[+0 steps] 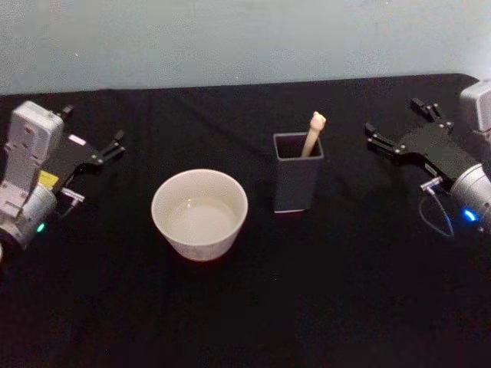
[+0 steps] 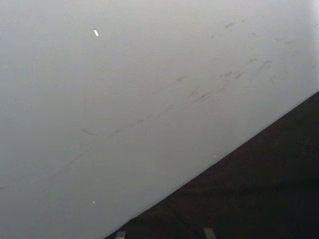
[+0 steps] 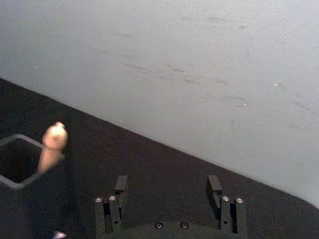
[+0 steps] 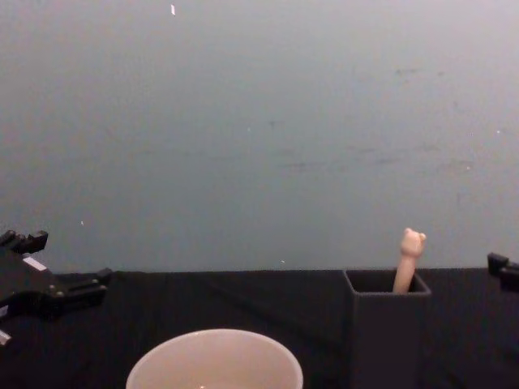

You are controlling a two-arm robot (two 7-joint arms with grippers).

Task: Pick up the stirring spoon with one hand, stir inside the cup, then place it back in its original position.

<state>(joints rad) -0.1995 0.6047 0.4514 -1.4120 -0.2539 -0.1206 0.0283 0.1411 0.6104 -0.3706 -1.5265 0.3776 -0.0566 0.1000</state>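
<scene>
Cream-white round cup (image 1: 199,213) sits on the black table (image 1: 322,307), left of the dark grey square holder (image 1: 296,182). Tan-handled stirring spoon (image 1: 313,132) stands in the holder. My left gripper (image 1: 93,126) far left; right gripper (image 1: 395,123) far right.

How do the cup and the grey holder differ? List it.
The cup is round and cream-white; the holder is square and dark grey. The cup is wide and low; the holder narrower and taller. The holder contains the stirring spoon; the cup does not. Both stand upright on the table.
</scene>
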